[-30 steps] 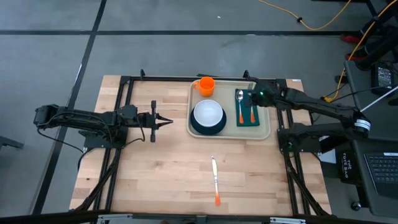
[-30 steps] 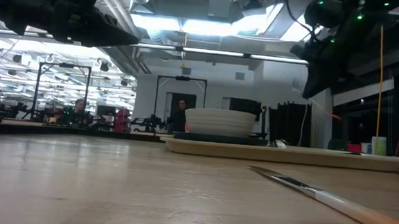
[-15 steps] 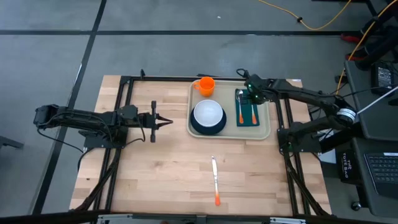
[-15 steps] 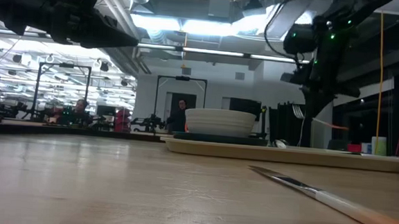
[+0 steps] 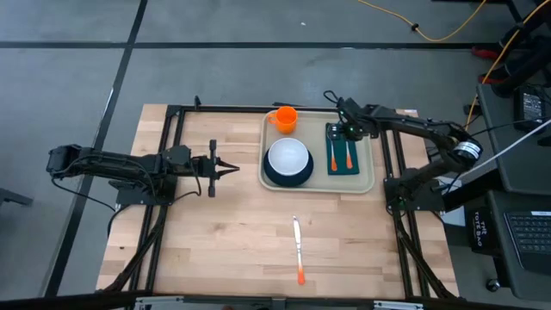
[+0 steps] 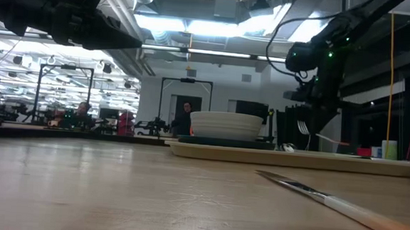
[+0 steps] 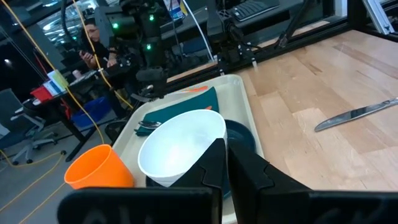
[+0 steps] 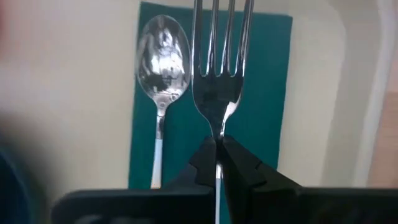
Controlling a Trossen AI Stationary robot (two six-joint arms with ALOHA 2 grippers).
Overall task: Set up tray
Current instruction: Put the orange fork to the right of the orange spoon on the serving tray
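1. Leave your left gripper [image 5: 232, 169] pinched shut and empty, parked well left of the tray [image 5: 371, 176]
2. The tray sits at the table's far middle
3. Your right gripper [image 8: 217, 148] pinches the fork [image 8: 218, 68] over the napkin [image 8: 272, 93]; lower it straight beside the spoon [image 8: 160, 65], then release

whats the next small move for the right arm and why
Probably lower the fork onto the napkin beside the spoon, then open the jaws. The right gripper is shut on the fork's neck, holding it over the napkin's free half on the tray, tines parallel to the spoon.
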